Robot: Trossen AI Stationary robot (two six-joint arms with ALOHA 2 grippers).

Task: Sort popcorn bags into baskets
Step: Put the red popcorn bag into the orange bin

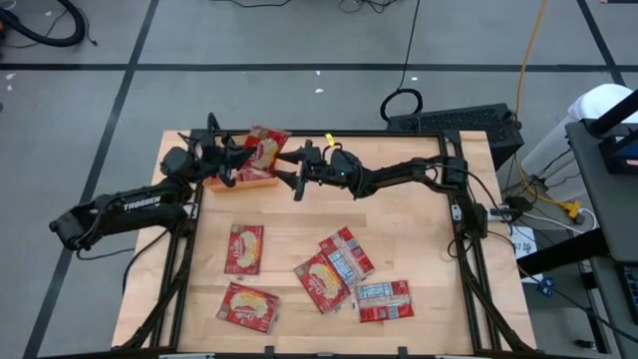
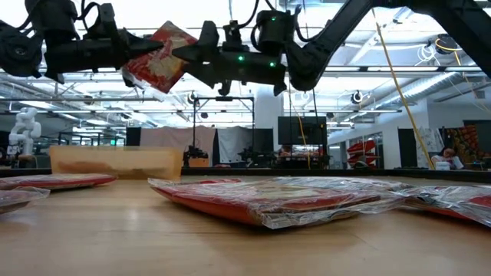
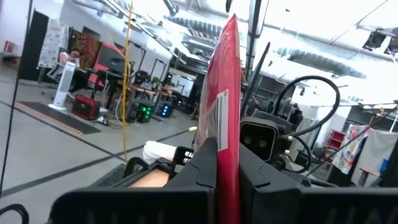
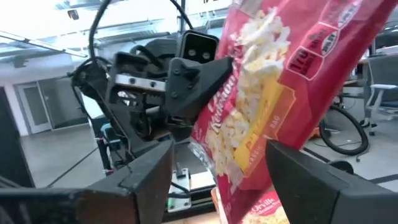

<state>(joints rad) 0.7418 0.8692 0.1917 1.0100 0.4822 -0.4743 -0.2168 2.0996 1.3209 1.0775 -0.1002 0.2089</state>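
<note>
Above the far left part of the surface (image 1: 419, 249), the left gripper (image 1: 231, 160) holds a red bag (image 1: 265, 150) in the air, its jaws clamped on the bag's edge; in the left wrist view the bag (image 3: 227, 106) stands edge-on, pinched tight between the two dark fingers (image 3: 202, 168). The right gripper (image 1: 297, 172) reaches in from the other side and meets the same bag, but its jaws stand apart: in the right wrist view the bag (image 4: 280, 93) hangs tilted in the gap between the spread fingers (image 4: 146, 180), popcorn picture facing the camera, and no finger presses on it, while the left gripper (image 4: 199, 78) bites its far edge. The low view shows the bag (image 2: 157, 65) well above the surface, tilted, with the left gripper (image 2: 126, 47) on one side and the right gripper (image 2: 201, 52) just beside it on the other. The orange bin (image 1: 244, 178) sits directly under the held bag at the far left of the surface, and looks pale and low in the low view (image 2: 115, 162). Five more bags lie flat on the near half of the surface: one (image 1: 244, 247) left of centre, one (image 1: 249, 307) nearer the front edge, two overlapping (image 1: 334, 267) in the middle, and one (image 1: 384, 299) with its white-blue label up.
</note>
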